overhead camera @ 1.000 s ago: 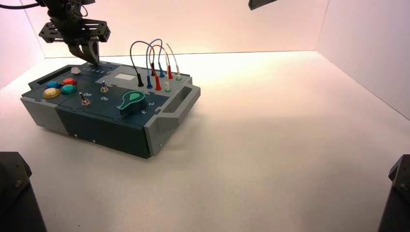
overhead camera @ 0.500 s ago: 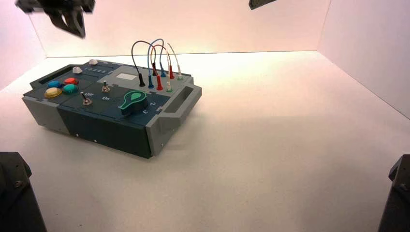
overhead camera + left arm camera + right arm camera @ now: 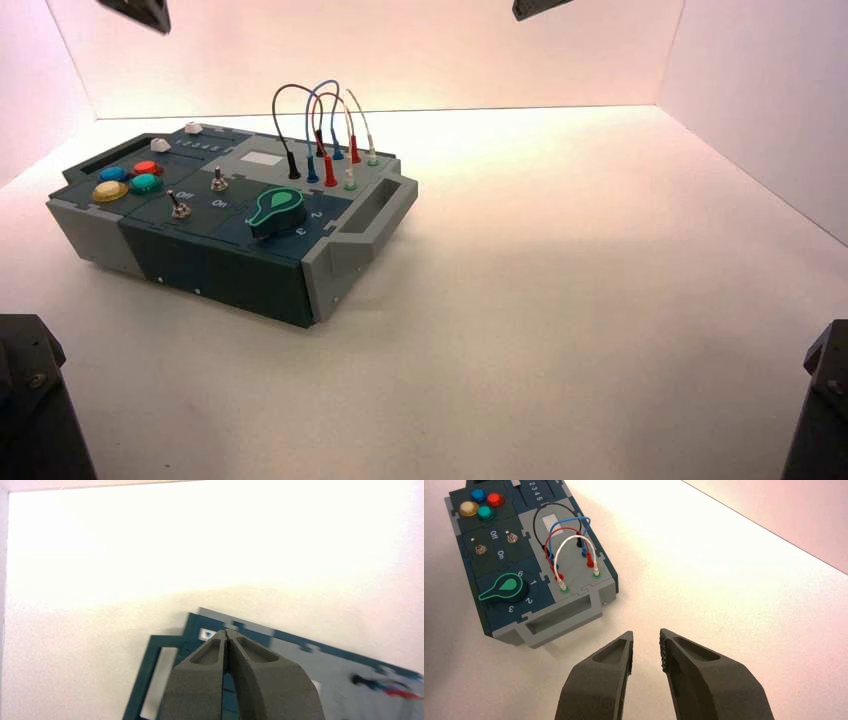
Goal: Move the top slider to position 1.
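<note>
Left gripper hovering with fingertips pressed together, top slider sitting at box's far-left corner, second white slider sitting nearer, coloured buttons beyond that, right gripper waiting off box's right side, fingers spread.

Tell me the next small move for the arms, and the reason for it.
I'd probably keep drawing the left gripper away from the box. Its fingers are shut on nothing, it hangs clear above the box's far-left part, and the top slider sits at the end of its track beside the far edge. The right gripper, open off the box's right side, can probably wait.
</note>
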`<action>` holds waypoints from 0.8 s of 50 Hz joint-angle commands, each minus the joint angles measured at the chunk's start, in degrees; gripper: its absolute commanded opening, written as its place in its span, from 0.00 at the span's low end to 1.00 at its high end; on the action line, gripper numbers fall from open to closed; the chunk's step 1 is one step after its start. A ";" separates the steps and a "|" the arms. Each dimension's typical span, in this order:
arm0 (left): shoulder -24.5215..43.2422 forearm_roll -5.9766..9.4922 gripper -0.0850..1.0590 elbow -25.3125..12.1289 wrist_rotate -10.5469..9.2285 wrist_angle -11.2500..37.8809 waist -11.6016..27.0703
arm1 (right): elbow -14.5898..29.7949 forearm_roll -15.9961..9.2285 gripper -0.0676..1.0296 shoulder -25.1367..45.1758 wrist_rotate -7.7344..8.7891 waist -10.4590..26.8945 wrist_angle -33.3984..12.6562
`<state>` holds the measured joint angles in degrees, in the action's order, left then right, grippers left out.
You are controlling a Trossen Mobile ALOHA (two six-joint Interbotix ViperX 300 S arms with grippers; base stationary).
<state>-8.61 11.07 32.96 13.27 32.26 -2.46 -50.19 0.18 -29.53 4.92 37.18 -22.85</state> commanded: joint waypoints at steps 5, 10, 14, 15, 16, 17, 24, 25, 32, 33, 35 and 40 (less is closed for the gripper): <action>-7.82 0.00 0.05 0.26 0.09 2.11 2.20 | 0.79 0.09 0.34 -0.53 0.09 -0.26 0.35; -12.57 0.09 0.05 2.37 0.00 1.93 2.37 | 0.79 0.09 0.34 -0.53 0.09 -0.18 0.53; -16.61 0.09 0.05 5.01 0.00 1.23 2.46 | 0.79 0.09 0.34 -0.35 0.09 -0.18 0.62; -17.05 0.09 0.05 5.36 0.00 0.97 2.46 | 0.79 0.09 0.34 -0.35 0.09 -0.26 0.70; -17.84 0.09 0.05 6.15 -0.09 0.53 2.46 | 0.79 0.09 0.34 -0.35 0.09 -0.18 0.70; -18.63 0.09 0.05 6.86 0.00 -0.09 2.46 | 0.79 0.09 0.34 -0.26 0.09 -0.18 0.70; -23.55 0.09 0.08 12.13 0.00 -5.71 2.99 | 0.62 0.09 0.34 -0.18 0.09 -0.18 0.97; -23.91 0.09 0.09 12.39 0.00 -6.06 3.16 | 0.62 0.09 0.34 -0.18 0.09 -0.18 0.97; -29.00 0.09 0.20 16.35 0.00 -9.67 4.83 | 0.53 0.09 0.34 -0.18 0.09 -0.26 0.97; -29.36 0.09 0.21 16.79 0.00 -9.93 5.01 | 0.53 0.09 0.34 -0.18 0.09 -0.26 0.97; -29.88 0.09 0.23 17.49 0.00 -10.46 5.19 | 0.44 0.09 0.34 0.00 0.09 -0.26 0.97; -29.88 0.09 0.28 18.46 0.00 -11.60 5.89 | 0.44 0.09 0.34 0.79 0.09 -0.44 0.97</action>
<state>-38.50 11.07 51.68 13.27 21.97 2.81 -50.45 0.26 -28.92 4.92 37.18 -22.41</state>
